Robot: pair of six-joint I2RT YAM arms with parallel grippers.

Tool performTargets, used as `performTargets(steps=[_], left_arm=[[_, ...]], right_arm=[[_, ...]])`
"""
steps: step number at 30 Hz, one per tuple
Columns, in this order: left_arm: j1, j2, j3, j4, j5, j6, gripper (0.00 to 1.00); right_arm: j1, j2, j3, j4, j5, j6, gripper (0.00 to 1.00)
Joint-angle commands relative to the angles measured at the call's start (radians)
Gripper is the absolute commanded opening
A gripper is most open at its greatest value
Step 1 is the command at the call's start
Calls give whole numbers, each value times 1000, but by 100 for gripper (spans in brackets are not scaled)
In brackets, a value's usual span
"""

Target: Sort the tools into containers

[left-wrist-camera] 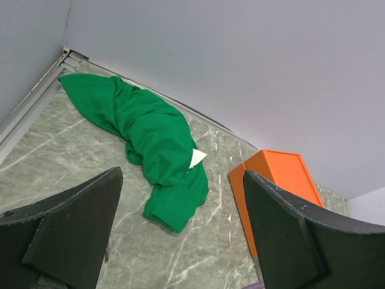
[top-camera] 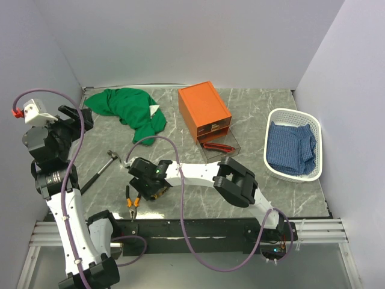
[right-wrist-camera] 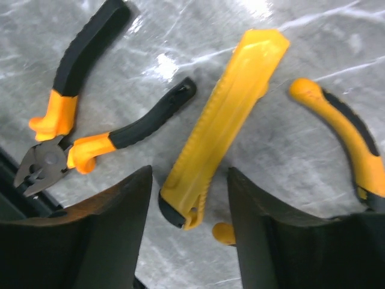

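Observation:
My right gripper (top-camera: 149, 191) is open and low over the table, its fingers (right-wrist-camera: 108, 235) on either side of the black-tipped end of a yellow utility knife (right-wrist-camera: 224, 120) that lies flat. Orange-black pliers (right-wrist-camera: 90, 129) lie to its left, also seen in the top view (top-camera: 132, 202). Yellow-handled pliers (right-wrist-camera: 349, 135) lie to its right. A black-handled hammer (top-camera: 99, 171) lies further left. The orange box (top-camera: 203, 108) has its lower clear drawer (top-camera: 231, 146) pulled out, with a red-black knife (top-camera: 216, 146) in it. My left gripper (left-wrist-camera: 180, 241) is open, empty and raised at the left.
A green cloth (top-camera: 129, 111) lies crumpled at the back left, also in the left wrist view (left-wrist-camera: 156, 138). A white basket (top-camera: 277, 120) holding a blue cloth (top-camera: 292, 147) stands at the right. Walls close in the table on three sides.

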Motion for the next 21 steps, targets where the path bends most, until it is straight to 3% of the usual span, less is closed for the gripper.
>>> performTargets(steps=[1, 7, 10, 16, 17, 18, 21], left_arm=[[14, -14, -11, 21, 25, -33, 87], [17, -7, -31, 35, 33, -46, 87], [17, -1, -22, 32, 33, -39, 87], [19, 8, -16, 41, 37, -39, 86], [19, 11, -17, 44, 37, -40, 86], [17, 14, -17, 48, 39, -42, 86], [19, 25, -17, 65, 48, -49, 85]], right_arm=[[2, 36, 3, -24, 103, -24, 56], [2, 41, -22, -16, 151, -68, 53], [-1, 49, -27, -4, 172, -91, 45], [-4, 7, -34, 12, 178, -127, 22], [-4, -5, -34, 13, 174, -127, 8], [-7, -17, -31, 12, 166, -131, 3], [-7, -89, -16, 1, 157, -140, 0]])
